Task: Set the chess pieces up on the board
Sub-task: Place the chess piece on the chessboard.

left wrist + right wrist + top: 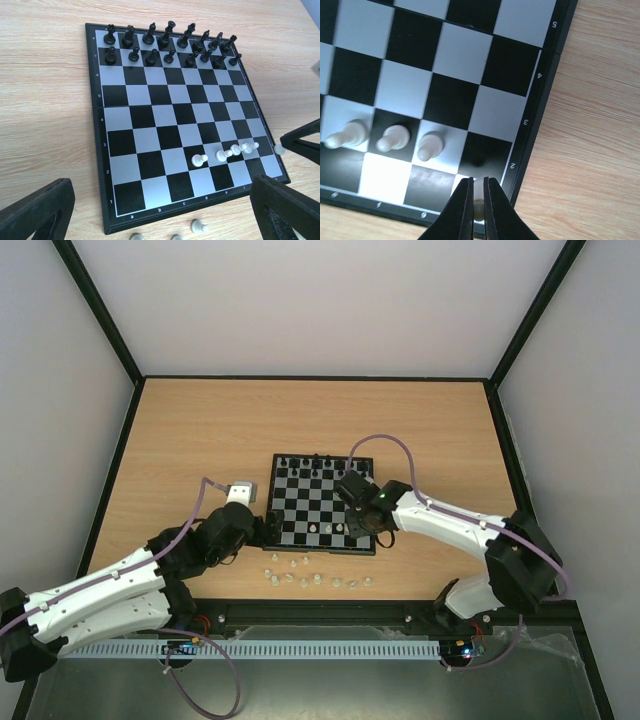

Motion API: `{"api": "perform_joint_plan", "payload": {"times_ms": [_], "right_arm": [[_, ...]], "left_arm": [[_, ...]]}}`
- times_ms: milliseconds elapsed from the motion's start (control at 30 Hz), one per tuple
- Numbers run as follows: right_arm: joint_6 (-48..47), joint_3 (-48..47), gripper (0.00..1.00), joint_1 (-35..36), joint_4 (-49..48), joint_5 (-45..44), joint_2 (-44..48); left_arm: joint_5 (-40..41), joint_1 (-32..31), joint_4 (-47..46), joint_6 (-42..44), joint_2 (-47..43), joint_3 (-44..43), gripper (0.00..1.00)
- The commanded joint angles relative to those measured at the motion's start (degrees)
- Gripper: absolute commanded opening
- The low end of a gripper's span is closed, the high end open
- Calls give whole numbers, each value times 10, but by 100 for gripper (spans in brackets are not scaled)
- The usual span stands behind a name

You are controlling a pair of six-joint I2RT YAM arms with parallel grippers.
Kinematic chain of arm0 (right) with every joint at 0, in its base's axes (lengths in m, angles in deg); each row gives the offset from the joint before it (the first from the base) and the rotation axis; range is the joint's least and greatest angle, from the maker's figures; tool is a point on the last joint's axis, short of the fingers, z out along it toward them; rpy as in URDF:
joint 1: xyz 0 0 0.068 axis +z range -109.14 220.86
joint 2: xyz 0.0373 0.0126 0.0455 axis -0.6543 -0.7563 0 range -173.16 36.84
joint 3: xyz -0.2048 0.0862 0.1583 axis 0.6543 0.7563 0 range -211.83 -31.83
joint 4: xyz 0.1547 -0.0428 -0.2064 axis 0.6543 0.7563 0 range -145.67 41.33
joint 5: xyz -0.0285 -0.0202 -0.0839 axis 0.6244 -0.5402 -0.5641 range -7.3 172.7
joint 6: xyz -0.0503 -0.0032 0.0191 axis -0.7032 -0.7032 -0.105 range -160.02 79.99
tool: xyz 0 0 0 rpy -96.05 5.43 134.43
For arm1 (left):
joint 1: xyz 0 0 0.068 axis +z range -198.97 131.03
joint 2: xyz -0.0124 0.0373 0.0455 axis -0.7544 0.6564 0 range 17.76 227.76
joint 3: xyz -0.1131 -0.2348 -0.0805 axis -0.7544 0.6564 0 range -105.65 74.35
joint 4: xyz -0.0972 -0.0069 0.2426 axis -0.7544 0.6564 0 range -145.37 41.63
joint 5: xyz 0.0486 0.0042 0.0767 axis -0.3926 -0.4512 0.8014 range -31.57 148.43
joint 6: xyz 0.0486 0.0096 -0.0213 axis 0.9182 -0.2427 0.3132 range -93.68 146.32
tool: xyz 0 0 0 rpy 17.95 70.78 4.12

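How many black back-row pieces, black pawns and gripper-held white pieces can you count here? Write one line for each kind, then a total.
Black back-row pieces: 8
Black pawns: 8
White piece held in the right gripper: 1
Total: 17
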Motion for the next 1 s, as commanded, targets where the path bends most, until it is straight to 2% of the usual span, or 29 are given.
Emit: {"api": "perform_joint_plan", "payload": {"times_ms": [0,600,867,967], "right_arm": [[-20,-7,5,-21,24,-13,-36],[-47,2,6,-40,-29,28,-70],[-45,6,21,-40,-27,22,-60],[-45,5,21,-40,-23,21,-56]], "left_arm": [[-6,3,-13,7,5,-3,99],[-9,3,-21,8,13,1,99],[-16,3,-18,7,22,0,99],[-20,2,-16,5,32,-3,99]]}}
